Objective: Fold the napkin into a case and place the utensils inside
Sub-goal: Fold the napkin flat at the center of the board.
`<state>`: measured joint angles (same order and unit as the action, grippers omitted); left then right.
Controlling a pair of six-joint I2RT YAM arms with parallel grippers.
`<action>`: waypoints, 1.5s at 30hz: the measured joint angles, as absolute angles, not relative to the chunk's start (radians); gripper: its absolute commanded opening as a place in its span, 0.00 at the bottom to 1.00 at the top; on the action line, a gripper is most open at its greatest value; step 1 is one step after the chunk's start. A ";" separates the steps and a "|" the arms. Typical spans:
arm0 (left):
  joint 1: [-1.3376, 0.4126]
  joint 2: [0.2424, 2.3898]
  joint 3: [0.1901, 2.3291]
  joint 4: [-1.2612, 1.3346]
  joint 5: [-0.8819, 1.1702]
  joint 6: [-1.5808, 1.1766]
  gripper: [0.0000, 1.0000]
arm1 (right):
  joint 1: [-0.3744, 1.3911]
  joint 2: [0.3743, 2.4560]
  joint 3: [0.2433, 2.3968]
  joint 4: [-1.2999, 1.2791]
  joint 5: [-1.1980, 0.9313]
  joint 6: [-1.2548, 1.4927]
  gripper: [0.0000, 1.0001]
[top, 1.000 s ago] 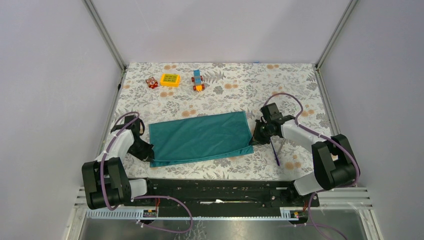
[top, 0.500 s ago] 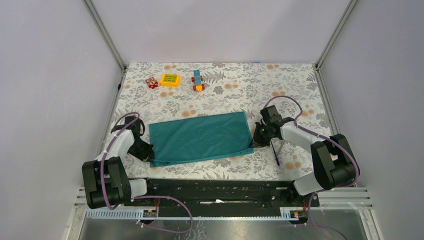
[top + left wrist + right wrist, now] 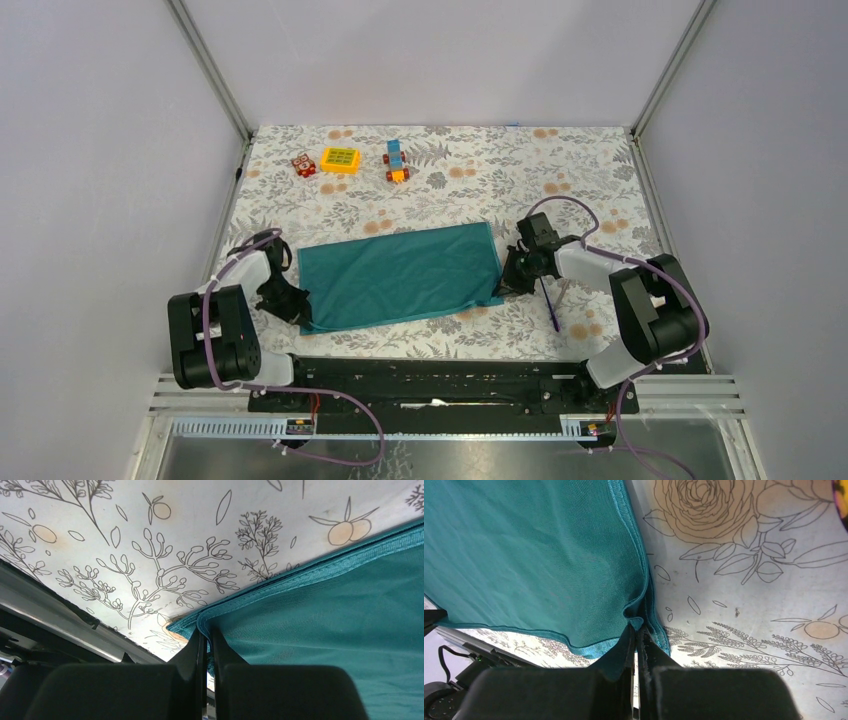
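The dark teal napkin [image 3: 400,275] lies folded as a wide strip in the middle of the table. My left gripper [image 3: 297,307] is shut on its near left corner; in the left wrist view the gripper [image 3: 206,636] pinches the hemmed napkin [image 3: 325,620] corner. My right gripper [image 3: 504,284] is shut on the near right corner; in the right wrist view the gripper [image 3: 638,629] pinches the bunched edge of the napkin [image 3: 534,555]. The purple-handled utensil [image 3: 551,306] lies on the table just right of the right gripper. The silvery utensil cannot be made out.
A red toy block [image 3: 304,165], a yellow block [image 3: 341,160] and a blue-and-orange toy [image 3: 396,161] stand at the far left of the floral tablecloth [image 3: 560,170]. Grey walls with metal posts close in both sides.
Both arms have sunk lower towards the table. My right gripper has shifted slightly nearer with the napkin's corner. The napkin's near edge now lies flatter.
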<state>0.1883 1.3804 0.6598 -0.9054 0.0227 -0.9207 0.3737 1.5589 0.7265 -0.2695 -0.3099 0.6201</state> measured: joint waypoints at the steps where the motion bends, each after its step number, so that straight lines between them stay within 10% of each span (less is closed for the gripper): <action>1: 0.189 1.393 0.667 -0.910 0.024 -0.920 0.00 | 0.373 1.563 0.730 -0.268 -0.310 0.624 0.00; 22: 0.164 1.417 0.694 -0.918 0.018 -0.911 0.03 | 0.334 1.584 0.788 -0.313 -0.248 0.554 0.00; 31: 0.164 1.373 0.672 -0.894 0.011 -0.943 0.31 | 0.334 1.584 0.788 -0.316 -0.255 0.536 0.00; 38: 0.164 1.280 0.695 -0.937 -0.009 -0.948 0.77 | 0.334 1.548 0.788 -0.377 -0.257 0.508 0.34; 45: 0.164 1.121 0.820 -1.032 -0.044 -0.931 0.87 | 0.334 1.441 0.870 -0.498 -0.253 0.451 0.64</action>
